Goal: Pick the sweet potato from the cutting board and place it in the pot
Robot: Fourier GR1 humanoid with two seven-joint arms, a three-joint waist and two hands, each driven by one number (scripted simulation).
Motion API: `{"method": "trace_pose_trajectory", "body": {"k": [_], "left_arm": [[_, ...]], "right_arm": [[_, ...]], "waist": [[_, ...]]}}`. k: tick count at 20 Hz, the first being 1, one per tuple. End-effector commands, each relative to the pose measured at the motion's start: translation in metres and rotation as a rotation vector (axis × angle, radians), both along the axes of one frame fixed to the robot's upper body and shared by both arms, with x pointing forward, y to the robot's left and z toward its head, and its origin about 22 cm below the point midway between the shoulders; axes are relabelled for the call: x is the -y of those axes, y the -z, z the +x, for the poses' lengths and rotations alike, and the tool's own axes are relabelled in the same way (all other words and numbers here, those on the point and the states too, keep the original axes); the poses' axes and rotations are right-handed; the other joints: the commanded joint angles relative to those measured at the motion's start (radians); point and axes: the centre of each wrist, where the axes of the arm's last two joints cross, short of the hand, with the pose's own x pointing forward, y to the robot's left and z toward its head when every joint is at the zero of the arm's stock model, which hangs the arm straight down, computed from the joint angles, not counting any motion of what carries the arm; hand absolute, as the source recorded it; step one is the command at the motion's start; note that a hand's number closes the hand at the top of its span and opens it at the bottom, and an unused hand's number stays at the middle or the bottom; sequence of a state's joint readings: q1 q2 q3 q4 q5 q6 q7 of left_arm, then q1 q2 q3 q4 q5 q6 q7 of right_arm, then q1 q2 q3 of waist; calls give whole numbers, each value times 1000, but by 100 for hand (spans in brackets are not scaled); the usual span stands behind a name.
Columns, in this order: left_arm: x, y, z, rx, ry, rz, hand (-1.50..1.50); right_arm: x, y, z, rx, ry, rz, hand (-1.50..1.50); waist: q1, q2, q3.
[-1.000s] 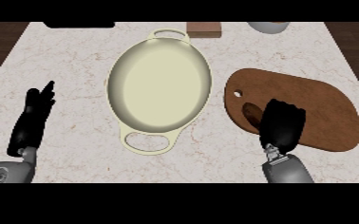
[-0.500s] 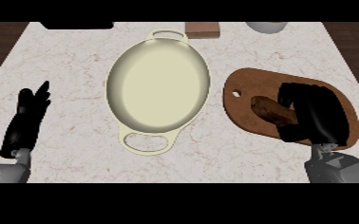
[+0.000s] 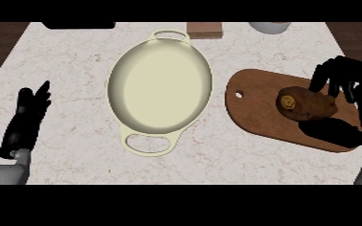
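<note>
The sweet potato [image 3: 305, 103] lies on the cutting board [image 3: 258, 119], right of the pot [image 3: 160, 87]. The right hand [image 3: 342, 76] brackets it, fingers [image 3: 322, 80] spread open beyond it, thumb on its near side, not closed round it. The left hand [image 3: 25, 119] rests open-fingered at the worktop's [image 3: 78, 67] left edge

- My left hand [image 3: 25, 119] sits at the lower left of the frame, near the left edge.
- Its fingers are straight and close together, pointing up the frame, and it holds nothing.
- My left forearm [image 3: 13, 170] is grey and enters from the bottom left corner, running nearly straight up into the wrist.
- My right hand [image 3: 338, 79] is at the right edge, mid-height, partly cut off by the frame.
- Right fingers [image 3: 326, 76] are spread and curved, tips pointing down and to the left.
- Right thumb [image 3: 331, 131] lies lower, well apart from the fingers, so the hand is wide open.
</note>
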State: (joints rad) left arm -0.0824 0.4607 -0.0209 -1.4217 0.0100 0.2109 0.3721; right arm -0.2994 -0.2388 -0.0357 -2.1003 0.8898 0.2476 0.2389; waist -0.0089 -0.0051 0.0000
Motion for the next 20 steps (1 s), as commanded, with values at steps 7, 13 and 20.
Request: {"method": "trace_pose_trajectory", "body": {"k": [7, 13, 20], "left_arm": [[6, 4, -11, 7, 2, 34, 0], [11, -4, 4, 5, 8, 4, 0], [13, -6, 6, 14, 23, 9, 0]], "right_arm": [[-69, -76, -8, 5, -123, 24, 150], [-122, -114, 19, -99, -149, 25, 150], [-181, -107, 59, -200, -158, 13, 150]], "waist": [[20, 3, -1], [19, 3, -1], [24, 6, -1]]}}
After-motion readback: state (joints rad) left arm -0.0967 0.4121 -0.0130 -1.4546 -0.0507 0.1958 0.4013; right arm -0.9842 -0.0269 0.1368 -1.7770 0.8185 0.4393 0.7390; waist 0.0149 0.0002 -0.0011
